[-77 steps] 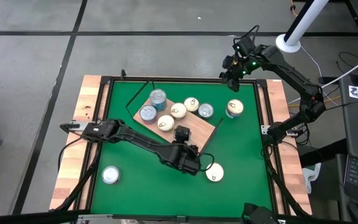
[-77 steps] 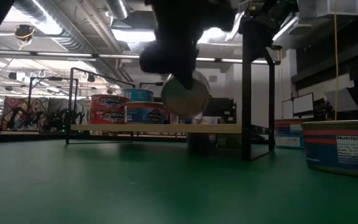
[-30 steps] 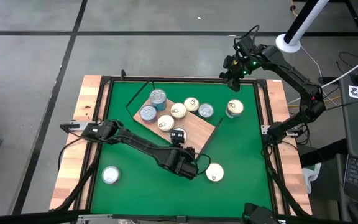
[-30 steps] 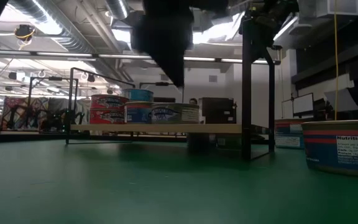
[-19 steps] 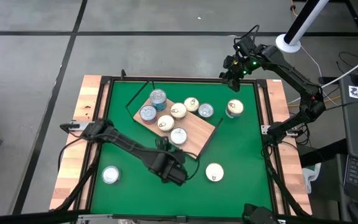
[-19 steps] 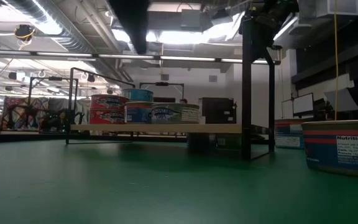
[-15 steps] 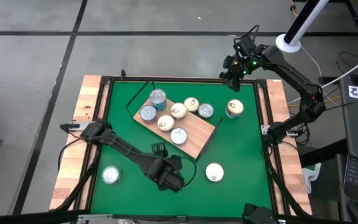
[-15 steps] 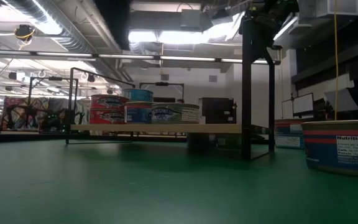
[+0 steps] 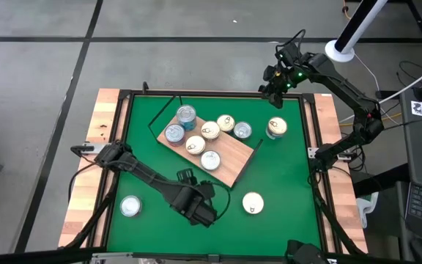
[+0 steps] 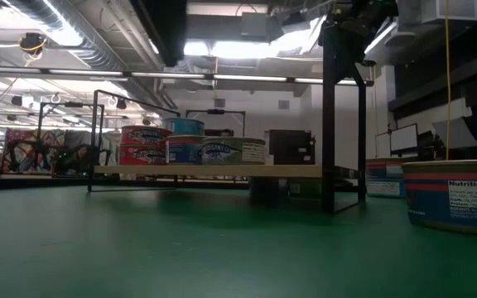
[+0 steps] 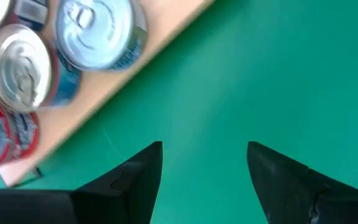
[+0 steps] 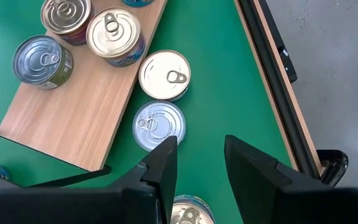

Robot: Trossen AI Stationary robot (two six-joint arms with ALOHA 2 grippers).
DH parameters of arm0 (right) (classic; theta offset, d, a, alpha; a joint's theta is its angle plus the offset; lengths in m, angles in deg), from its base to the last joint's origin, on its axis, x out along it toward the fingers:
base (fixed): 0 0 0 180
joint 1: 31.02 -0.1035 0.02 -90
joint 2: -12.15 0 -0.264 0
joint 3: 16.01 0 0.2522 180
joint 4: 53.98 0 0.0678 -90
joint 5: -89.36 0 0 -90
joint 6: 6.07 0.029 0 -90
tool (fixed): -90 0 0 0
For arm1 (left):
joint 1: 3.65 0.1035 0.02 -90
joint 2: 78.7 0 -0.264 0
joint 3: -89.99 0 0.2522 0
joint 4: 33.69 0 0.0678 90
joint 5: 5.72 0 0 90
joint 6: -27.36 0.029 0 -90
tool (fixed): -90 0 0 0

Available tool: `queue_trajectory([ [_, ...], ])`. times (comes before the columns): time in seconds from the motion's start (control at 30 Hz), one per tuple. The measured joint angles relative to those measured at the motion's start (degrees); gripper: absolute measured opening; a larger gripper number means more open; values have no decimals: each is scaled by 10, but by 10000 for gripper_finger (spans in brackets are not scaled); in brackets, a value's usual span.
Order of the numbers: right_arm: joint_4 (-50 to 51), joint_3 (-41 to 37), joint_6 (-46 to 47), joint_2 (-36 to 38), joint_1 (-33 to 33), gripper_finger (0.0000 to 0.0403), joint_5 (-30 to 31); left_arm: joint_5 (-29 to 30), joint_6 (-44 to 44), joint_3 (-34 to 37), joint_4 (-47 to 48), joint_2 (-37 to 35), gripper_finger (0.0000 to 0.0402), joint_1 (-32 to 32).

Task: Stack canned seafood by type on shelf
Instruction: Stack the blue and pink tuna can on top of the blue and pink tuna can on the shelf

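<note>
The left gripper (image 9: 202, 213), fingers spread and empty, hangs over the green mat just off the shelf's (image 9: 229, 158) near edge. The closest loose tin (image 9: 252, 203) lies well away from it, toward the mat's right edge; the right gripper (image 9: 269, 86) waits at the far-right corner, well apart.

Cut off by the left wrist view's edge: red-labelled round tin (image 11: 5, 138) and wood-grain shelf board (image 11: 114, 84). Cut off by the right wrist view's edge: silver-lidded tin (image 12: 189, 211). Cut off in the low view: blue-and-red-labelled tin (image 10: 458, 195).
</note>
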Motion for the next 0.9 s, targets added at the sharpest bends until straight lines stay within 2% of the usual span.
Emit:
queue_trajectory([
  [0.2,-33,0,11,-2,0,133,-1,-2,69,0,0,0,227,51],
  [0.57,-117,-26,16,-60,0,133,-49,-9,295,0,2,0,227,140],
  [0.9,-130,-36,-6,-130,1,133,-20,-10,481,0,-5,0,227,244],
])
